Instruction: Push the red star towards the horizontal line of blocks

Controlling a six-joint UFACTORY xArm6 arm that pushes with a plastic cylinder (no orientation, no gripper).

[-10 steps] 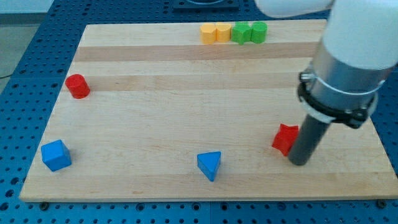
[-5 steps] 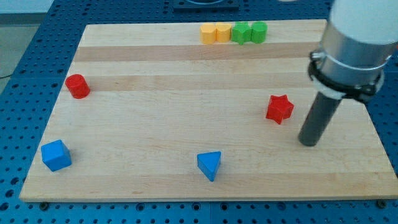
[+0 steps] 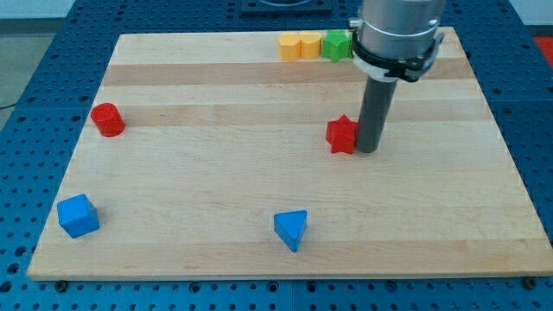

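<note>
The pale wooden counter [image 3: 216,173], a board of light planks, fills most of the view and rests on a blue perforated base [image 3: 26,104]. Above it the arm's grey cylindrical body [image 3: 397,30] comes down from the view's top, right of centre, ending in a straight dark rod [image 3: 374,112]. There are no fingers on this arm, so there is nothing released or clenched to report; it carries only the rod.

My tip [image 3: 367,150] sits on the counter just to the view's right of the red star-shaped block [image 3: 343,135], touching it or so close that no gap shows. The star lies right of centre on the board, roughly midway between the view's top and bottom edges.

Along the top edge of the counter runs the horizontal line of blocks, well apart from the star and up from it, slightly toward the view's left. From the left it reads: an orange-yellow block [image 3: 289,46], a yellow block [image 3: 309,44], and a green block [image 3: 336,44], each touching the next. The arm's body covers whatever lies to the right of the green one, so the row's far end cannot be made out.

A blue cube [image 3: 78,215] sits near the bottom left corner. A blue triangular block [image 3: 291,229] lies near the bottom edge, just right of centre and well below the star. A red cylinder [image 3: 108,119] stands near the left edge, about level with the star.
</note>
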